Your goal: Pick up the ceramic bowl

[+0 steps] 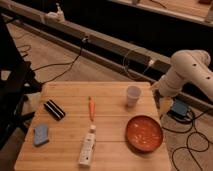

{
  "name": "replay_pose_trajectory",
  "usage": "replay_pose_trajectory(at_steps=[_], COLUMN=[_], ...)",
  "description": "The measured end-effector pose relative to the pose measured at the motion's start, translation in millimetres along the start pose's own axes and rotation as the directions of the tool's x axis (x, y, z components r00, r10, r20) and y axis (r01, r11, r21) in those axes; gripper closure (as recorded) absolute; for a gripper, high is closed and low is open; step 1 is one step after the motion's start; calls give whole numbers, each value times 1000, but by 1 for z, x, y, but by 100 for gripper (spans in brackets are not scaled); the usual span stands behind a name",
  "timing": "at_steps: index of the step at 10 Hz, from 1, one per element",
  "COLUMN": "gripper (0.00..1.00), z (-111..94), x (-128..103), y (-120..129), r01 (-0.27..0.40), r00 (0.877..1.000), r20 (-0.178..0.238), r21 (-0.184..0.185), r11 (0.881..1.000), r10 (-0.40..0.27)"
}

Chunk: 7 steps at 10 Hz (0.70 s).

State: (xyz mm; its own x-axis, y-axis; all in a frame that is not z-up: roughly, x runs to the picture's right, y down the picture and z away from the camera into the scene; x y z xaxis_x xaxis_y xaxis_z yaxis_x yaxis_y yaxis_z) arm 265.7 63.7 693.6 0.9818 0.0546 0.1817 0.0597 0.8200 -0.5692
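The ceramic bowl [144,133] is wide, shallow and orange-red with pale speckles inside. It sits on the wooden table [70,127] near the front right corner. A small whitish cup [133,95] stands upright behind it. My gripper [161,103] hangs from the white arm [185,72] just off the table's right edge, beside the cup and above and behind the bowl. It touches neither.
An orange carrot-like stick [91,107], a white bottle [87,147], a black striped block [54,109] and a blue sponge [41,134] lie on the table. Cables and a blue device [179,108] lie on the floor at right. A dark stand [12,85] is at left.
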Motion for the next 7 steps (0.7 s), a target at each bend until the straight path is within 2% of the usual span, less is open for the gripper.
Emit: replay_pose_trajectory(at_steps=[5, 7], gripper=[20, 20], z=[-2, -3], x=[1, 6], y=[-2, -12], r01=[0, -45], r00=[1000, 999], r20=[-5, -31], r21=[4, 3], r11=[1000, 999], r10=[0, 45])
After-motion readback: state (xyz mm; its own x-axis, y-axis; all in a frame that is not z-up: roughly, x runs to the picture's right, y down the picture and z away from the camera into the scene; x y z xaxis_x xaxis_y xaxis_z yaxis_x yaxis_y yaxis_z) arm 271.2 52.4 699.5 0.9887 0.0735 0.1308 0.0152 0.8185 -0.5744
